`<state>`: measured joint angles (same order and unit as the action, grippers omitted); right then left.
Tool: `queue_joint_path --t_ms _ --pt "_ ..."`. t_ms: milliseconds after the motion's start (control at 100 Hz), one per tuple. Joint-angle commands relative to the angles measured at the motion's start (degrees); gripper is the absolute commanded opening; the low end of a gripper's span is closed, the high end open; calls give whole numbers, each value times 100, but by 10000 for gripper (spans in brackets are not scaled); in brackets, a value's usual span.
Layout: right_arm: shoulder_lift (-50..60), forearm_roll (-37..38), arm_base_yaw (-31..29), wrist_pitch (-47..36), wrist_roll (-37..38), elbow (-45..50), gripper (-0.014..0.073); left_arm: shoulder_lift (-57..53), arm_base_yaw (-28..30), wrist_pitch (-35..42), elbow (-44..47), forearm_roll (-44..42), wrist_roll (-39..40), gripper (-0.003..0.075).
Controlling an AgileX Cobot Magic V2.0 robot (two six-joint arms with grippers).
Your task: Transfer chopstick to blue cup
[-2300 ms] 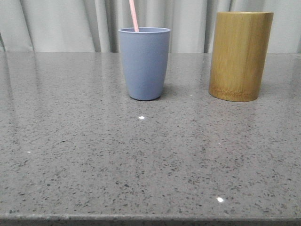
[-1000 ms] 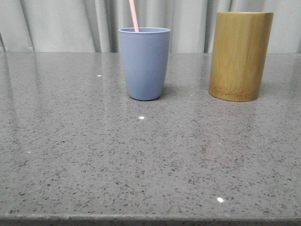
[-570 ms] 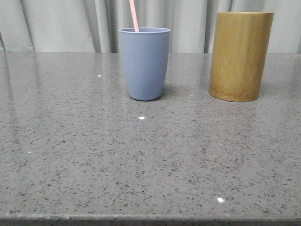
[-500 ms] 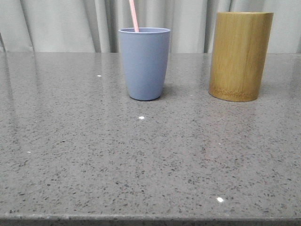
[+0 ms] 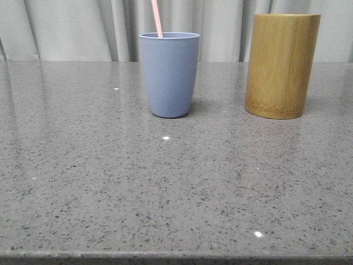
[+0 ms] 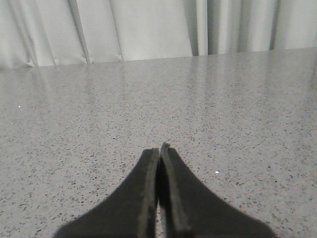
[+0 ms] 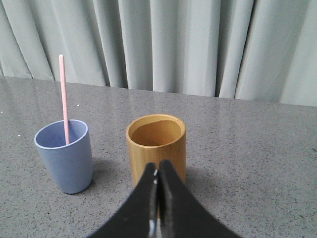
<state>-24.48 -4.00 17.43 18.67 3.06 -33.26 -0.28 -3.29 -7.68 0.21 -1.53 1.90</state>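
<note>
The blue cup stands upright at the back middle of the table, and it also shows in the right wrist view. A pale pink chopstick stands in it, leaning on its rim; the right wrist view shows the chopstick rising well above the rim. My right gripper is shut and empty, held above the table on the near side of the bamboo holder. My left gripper is shut and empty over bare table. Neither gripper shows in the front view.
A taller yellow-brown bamboo cylinder holder stands to the right of the cup; its inside looks empty. The grey speckled table ends at a pale curtain behind.
</note>
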Motion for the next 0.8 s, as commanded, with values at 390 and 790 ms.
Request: queue_joint_path --t_ms 390,790 --pt "-29 39 -48 -485 -21 -160 -97 -198 17 447 41 -9 42 -19" --pt "-23 39 -48 -972 -21 167 -97 -198 17 447 41 -9 42 -19"
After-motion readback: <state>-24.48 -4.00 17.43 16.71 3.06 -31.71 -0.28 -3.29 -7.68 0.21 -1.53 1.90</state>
